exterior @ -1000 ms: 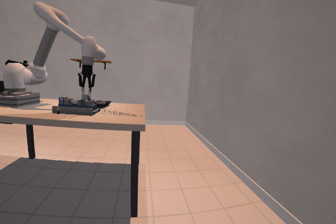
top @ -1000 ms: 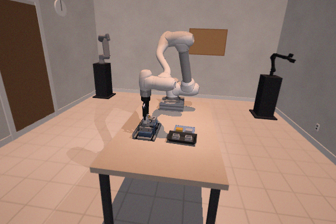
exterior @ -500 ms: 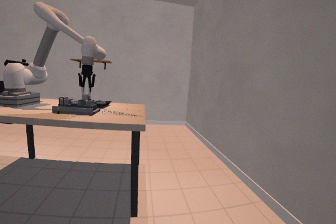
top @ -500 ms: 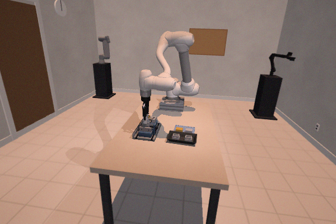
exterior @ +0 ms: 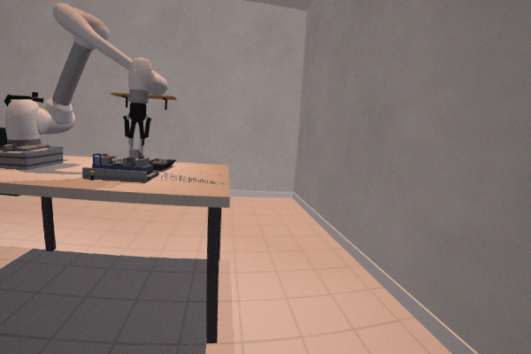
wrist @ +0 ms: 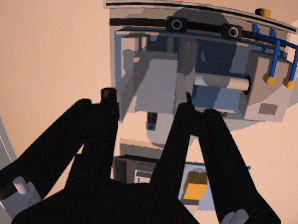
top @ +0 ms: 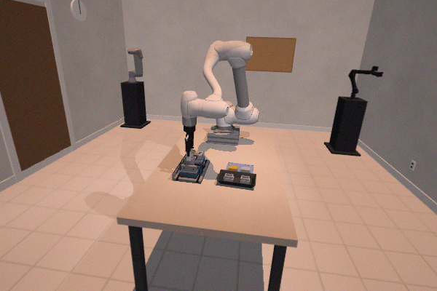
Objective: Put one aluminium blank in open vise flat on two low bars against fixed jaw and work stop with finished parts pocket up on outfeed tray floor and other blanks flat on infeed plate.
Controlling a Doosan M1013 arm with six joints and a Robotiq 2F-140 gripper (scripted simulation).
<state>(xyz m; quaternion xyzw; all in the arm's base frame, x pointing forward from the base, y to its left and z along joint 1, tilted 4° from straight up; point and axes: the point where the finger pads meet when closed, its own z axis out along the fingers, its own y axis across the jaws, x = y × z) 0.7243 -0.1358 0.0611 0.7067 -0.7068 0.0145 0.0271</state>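
My gripper [wrist: 155, 83] is shut on a grey aluminium blank [wrist: 160, 83]. It holds the blank straight down over the vise [wrist: 200, 63], at about the level of the jaws. I cannot tell whether the blank rests on the low bars. In the top view the gripper [top: 189, 152] stands upright over the vise [top: 190, 172] on the left of the table. In the exterior view the fingers [exterior: 135, 154] reach down to the vise top [exterior: 119, 169]. The outfeed tray [top: 237, 179] holds two finished parts side by side. The infeed plate [top: 240, 167] lies behind it with a brass blank [top: 233, 167].
The vise's blue hoses [wrist: 276, 56] and its block sit at the end nearer the infeed plate. The brass blank [wrist: 194, 189] shows below my right finger in the wrist view. The arm's base [top: 223, 134] stands at the back of the table.
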